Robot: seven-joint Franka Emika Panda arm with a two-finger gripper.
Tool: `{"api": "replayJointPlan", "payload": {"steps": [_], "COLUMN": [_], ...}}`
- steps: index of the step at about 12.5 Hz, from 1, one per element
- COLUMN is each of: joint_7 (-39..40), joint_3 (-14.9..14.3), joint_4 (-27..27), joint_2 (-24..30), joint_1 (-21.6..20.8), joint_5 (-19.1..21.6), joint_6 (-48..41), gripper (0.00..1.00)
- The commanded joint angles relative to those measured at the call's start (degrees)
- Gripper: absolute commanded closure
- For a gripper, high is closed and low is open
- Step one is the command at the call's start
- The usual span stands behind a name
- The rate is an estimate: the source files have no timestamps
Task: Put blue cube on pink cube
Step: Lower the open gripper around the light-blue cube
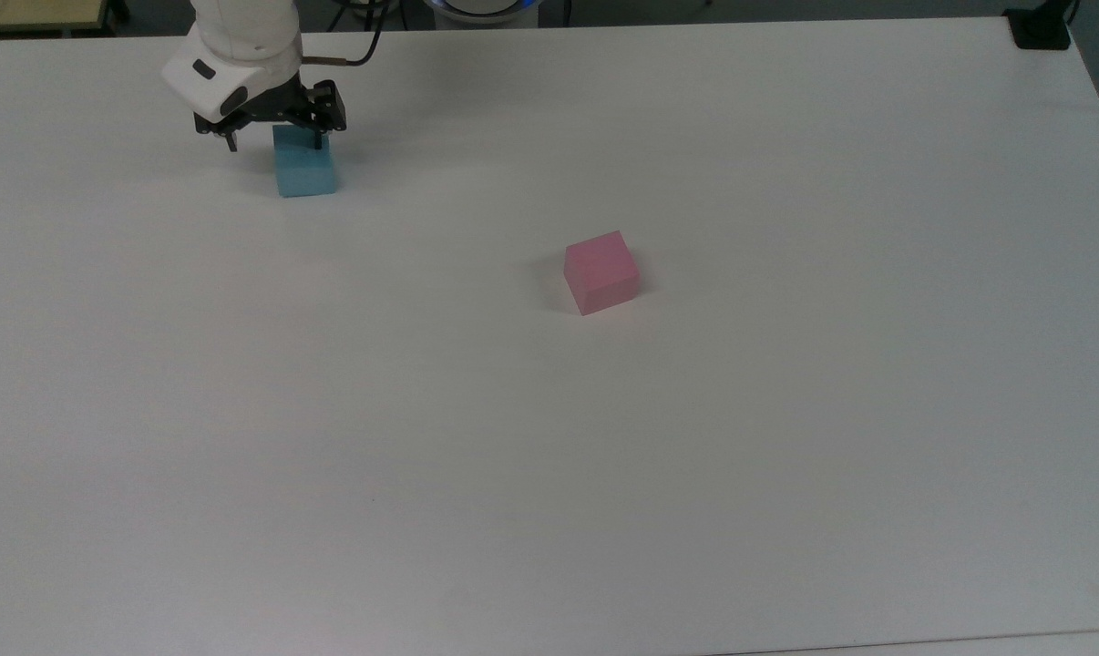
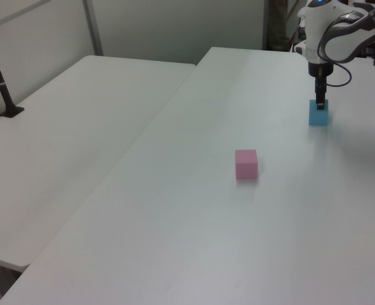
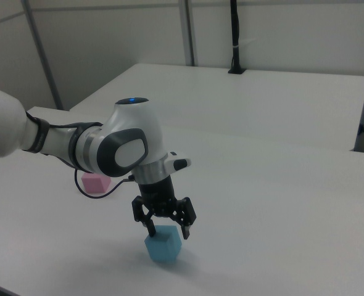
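The light-blue cube (image 1: 305, 173) (image 2: 319, 115) (image 3: 163, 246) rests on the white table near the top view's upper left. Directly over it hangs my gripper (image 1: 274, 143) (image 2: 320, 103) (image 3: 166, 230), open, one finger over the cube's top and the other out past its side, the tips about level with its upper edge. One finger seems to touch the cube's top. The arm's black gripper hides part of the cube's top in the top view. Out in the open stands the pink cube (image 1: 601, 271) (image 2: 246, 164) (image 3: 95, 182), well apart from the blue one, toward the middle of the table.
A black clamp (image 1: 1040, 27) sits at the table's corner in the top view's upper right. A second white table (image 2: 67, 127) adjoins on the left view's left, with a black post (image 2: 0, 82) on it. Cables and gear lie behind the arm.
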State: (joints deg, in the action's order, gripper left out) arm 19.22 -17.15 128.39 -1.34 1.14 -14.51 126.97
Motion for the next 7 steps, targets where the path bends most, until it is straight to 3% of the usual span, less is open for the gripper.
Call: {"api": "replayJointPlan", "payload": {"steps": [1,4,7], "joint_7": [3.53,4.78,3.03], "joint_3": [-0.78,-0.78,-0.61], "joint_4": [0.63,0.54,0.81], "joint_2": [3.44,5.47,3.2], "joint_1": [0.08,0.0,-2.1], "joint_5": [-1.05,-0.43,-0.26], "joint_6": [-2.59,-6.37,-5.51], "gripper": [0.0,0.0,0.0]}}
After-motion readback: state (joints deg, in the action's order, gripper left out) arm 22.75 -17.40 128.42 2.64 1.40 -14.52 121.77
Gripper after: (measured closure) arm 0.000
